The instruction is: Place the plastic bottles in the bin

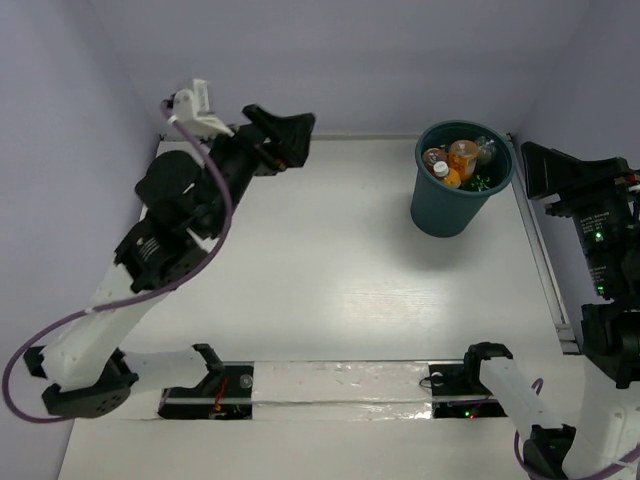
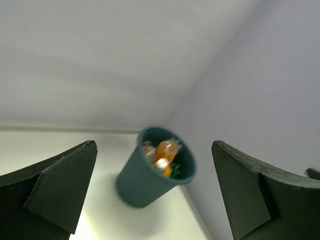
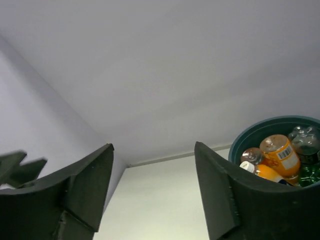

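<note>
1. while it is standing upright at the far right corner of the tabletop (image 1: 330,270), the bin (image 1: 455,205) is holding the plastic bottles (image 1: 460,162), which are lying heaped inside it, about up to its rim.
2. among them, an orange bottle (image 3: 281,156) with a barcode label is lying on top, a white cap (image 3: 247,166) is showing just beside it, a clear bottle (image 3: 304,140) is lying next to it by the bin's wall, and green plastic (image 3: 311,175) is showing at the right edge of the right wrist view.
3. left hand (image 2: 153,145): hanging over the far left corner of the tabletop, well apart from the bin and facing it, its fingers (image 2: 60,185) spreading wide and gripping nothing.
4. right hand (image 3: 153,145): hovering beyond the right edge of the tabletop, near the bin, its fingers (image 3: 85,185) spreading wide and gripping nothing.
</note>
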Controlling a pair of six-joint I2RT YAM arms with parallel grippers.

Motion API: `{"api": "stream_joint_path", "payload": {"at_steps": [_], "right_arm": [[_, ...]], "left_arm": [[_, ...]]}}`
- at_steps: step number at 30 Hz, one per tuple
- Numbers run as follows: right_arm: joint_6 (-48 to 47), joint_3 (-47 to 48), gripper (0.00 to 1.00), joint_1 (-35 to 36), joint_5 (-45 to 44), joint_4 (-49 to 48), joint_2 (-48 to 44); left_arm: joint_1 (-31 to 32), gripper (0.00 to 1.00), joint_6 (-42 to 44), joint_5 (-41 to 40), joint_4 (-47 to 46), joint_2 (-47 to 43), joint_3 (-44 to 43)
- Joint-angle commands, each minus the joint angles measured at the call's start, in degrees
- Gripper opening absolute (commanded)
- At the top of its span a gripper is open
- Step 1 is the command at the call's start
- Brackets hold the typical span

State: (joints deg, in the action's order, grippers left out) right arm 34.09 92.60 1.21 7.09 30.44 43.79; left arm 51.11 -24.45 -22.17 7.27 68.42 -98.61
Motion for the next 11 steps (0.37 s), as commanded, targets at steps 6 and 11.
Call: {"api": "stream_joint_path", "payload": {"at_steps": [6, 11], "right_arm": [[-1.3, -0.7, 0.76, 0.3, -2.5, -6.4, -1.2], [-1.3, -1.0, 0.77, 0.3, -2.3, -7.7, -0.4]], "left_arm": [[-0.3, 0.99, -0.3, -9.5, 11.5, -15.0, 10.5], [-0.3, 0.99, 0.3, -9.6, 15.9, -13.3, 7.7]]}}
